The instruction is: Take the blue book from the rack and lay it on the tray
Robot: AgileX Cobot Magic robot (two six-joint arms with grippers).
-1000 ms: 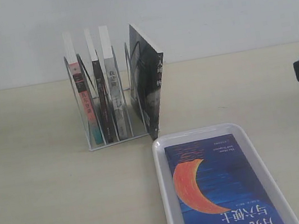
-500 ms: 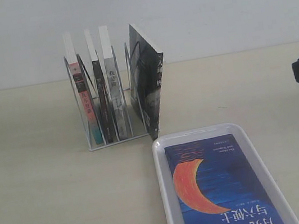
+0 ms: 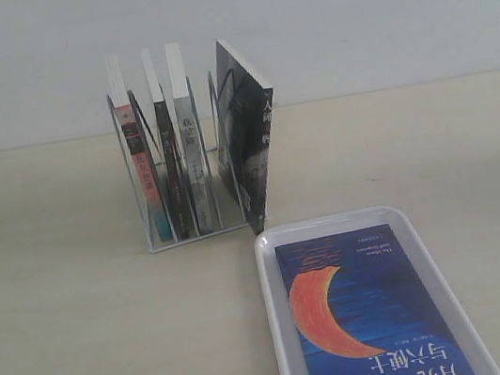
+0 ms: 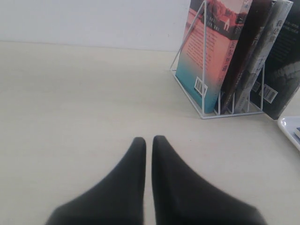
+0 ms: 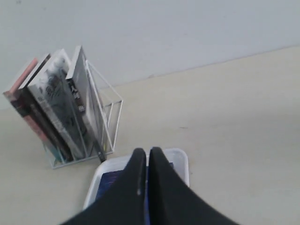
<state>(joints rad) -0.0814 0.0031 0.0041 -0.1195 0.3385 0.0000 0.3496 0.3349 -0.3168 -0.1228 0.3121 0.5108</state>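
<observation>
The blue book [image 3: 370, 311] with its orange-red crescent lies flat in the white tray [image 3: 275, 317], cover up. The wire rack [image 3: 182, 208] stands behind the tray's far left corner and holds three upright books. Neither gripper shows in the exterior view. In the left wrist view my left gripper [image 4: 149, 140] is shut and empty above bare table, apart from the rack [image 4: 206, 101]. In the right wrist view my right gripper [image 5: 147, 151] is shut with nothing held, above the tray [image 5: 183, 161], and hides most of the blue book [image 5: 110, 183].
A larger black-covered book [image 3: 249, 135] leans upright against the rack's right side, its lower corner close to the tray's far rim. A pink-and-teal-spined book [image 3: 142, 166] fills the leftmost slot. A pale wall closes the back of the beige table [image 3: 62, 322].
The right arm, visible at the exterior view's right edge in both earlier frames, has left that view. Book, tray and rack have not moved.
</observation>
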